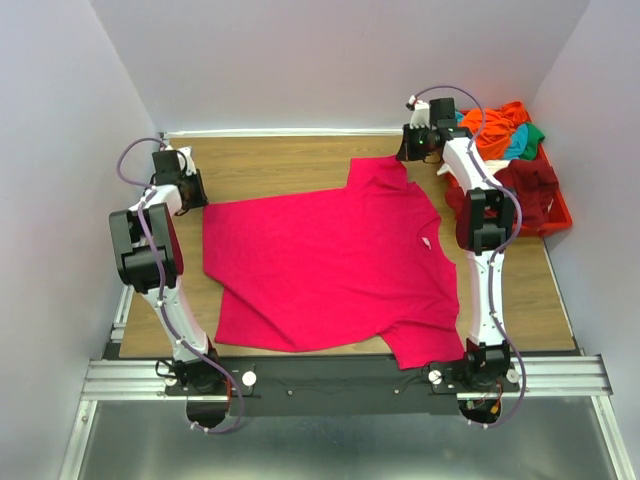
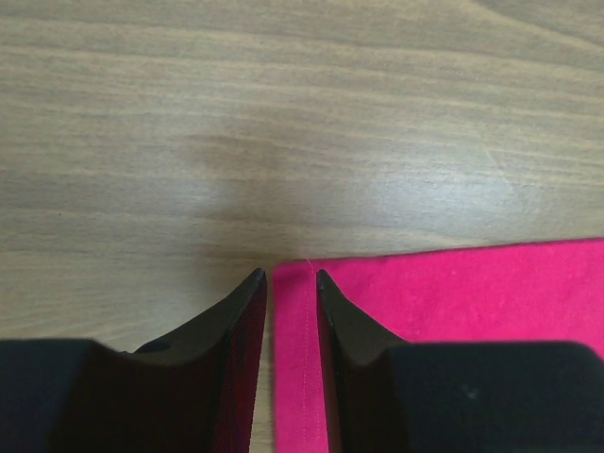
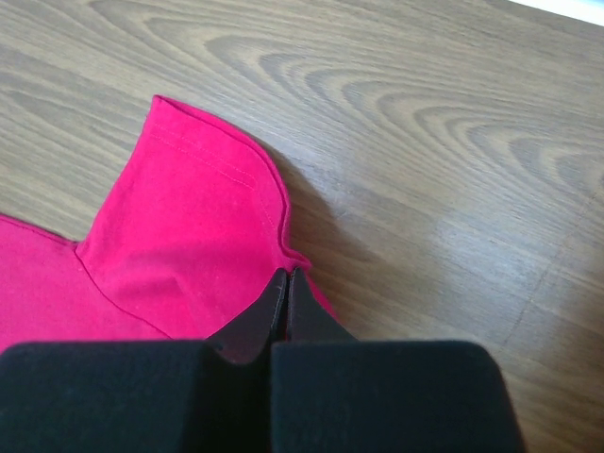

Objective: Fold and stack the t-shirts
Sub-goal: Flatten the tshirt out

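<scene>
Pinching magenta t-shirt [image 1: 330, 265] sleeve in right fingers [image 3: 255, 321], left fingers [image 2: 236, 326] parted astride its hem, wood-grain worktop [image 1: 280, 165], lilac walls [image 1: 330, 60]

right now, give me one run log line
shirt spread | left gripper open astride hem corner | right gripper shut on sleeve

No text, brand, number or sign can be read in any view. A small pale patch [image 1: 425, 243] at the neck of the magenta t-shirt [image 1: 330, 265] may be a label, but it is too small to read.
</scene>
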### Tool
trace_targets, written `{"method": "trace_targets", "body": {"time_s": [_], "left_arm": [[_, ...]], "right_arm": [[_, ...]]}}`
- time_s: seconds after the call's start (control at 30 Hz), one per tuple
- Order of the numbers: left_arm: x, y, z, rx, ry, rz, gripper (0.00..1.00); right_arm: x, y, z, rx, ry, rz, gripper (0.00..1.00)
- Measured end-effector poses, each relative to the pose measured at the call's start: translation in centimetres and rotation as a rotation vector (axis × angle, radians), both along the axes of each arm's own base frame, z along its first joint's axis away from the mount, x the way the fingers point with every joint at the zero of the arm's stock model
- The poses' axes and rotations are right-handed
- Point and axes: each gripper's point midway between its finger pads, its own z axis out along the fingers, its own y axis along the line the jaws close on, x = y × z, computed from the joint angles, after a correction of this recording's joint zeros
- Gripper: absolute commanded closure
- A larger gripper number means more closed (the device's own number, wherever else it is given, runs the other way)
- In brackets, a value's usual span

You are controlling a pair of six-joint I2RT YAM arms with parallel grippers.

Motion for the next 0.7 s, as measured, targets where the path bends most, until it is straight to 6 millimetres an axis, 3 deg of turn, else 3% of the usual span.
{"method": "trace_targets", "body": {"time_s": [0.4, 0.67, 0.7], "left_arm": [[-0.5, -0.4, -1.6, 0.001, 0.042, -0.012, 0.66], [-0.4, -0.6, -1.7, 0.041, 0.068, -0.011, 0.85], [-0.3, -0.6, -1.7, 0.046, 0.07, -0.011, 0.92]], "right_arm": [[-0.3, 0.0, -0.5, 0.001, 0.013, 0.003, 1.0], [-0.3, 0.0, -0.5, 0.002, 0.015, 0.003, 1.0], [-0.3, 0.0, -0.5, 0.002, 0.014, 0.003, 1.0]]}}
